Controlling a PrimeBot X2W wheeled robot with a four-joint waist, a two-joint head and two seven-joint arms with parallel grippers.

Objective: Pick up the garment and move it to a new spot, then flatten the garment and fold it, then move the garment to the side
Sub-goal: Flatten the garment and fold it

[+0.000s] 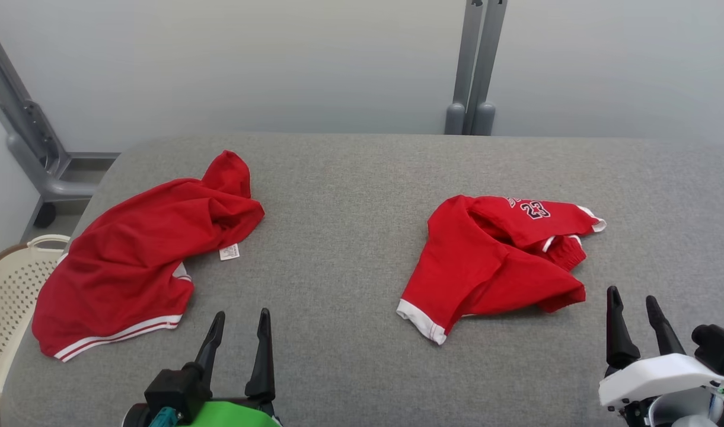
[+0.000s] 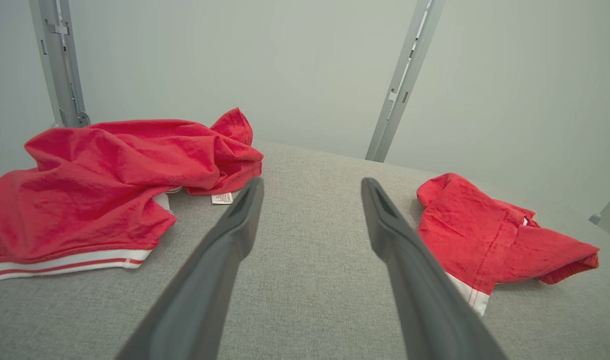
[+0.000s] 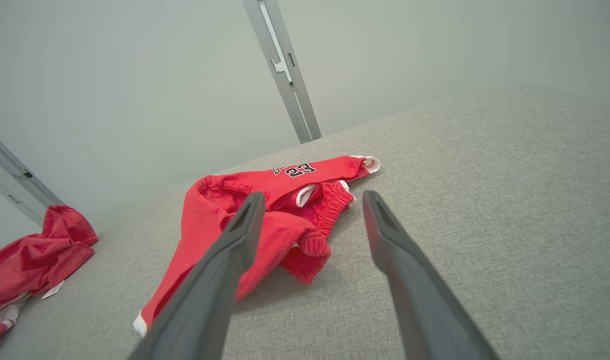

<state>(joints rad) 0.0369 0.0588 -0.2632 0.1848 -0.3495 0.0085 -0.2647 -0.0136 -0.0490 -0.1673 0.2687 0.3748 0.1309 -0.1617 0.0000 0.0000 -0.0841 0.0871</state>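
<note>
Head view: striped-hem garment (image 1: 118, 261) and number-23 garment (image 1: 486, 267) lie crumpled. The left tool (image 1: 241, 314) and right tool (image 1: 631, 295) gape empty; flattening, folding apparently remain.

The table (image 1: 350, 237) is covered in grey woven cloth, matt and slightly rough. The left garment (image 1: 130, 249) and the right garment (image 1: 486, 261) are soft red cloth, creased, with white ribbed trim. The basket (image 1: 9, 296), near left, is cream perforated plastic. The far posts (image 1: 477, 65) look like matt grey metal. The fingers (image 1: 262, 350) are dark and matt.
</note>
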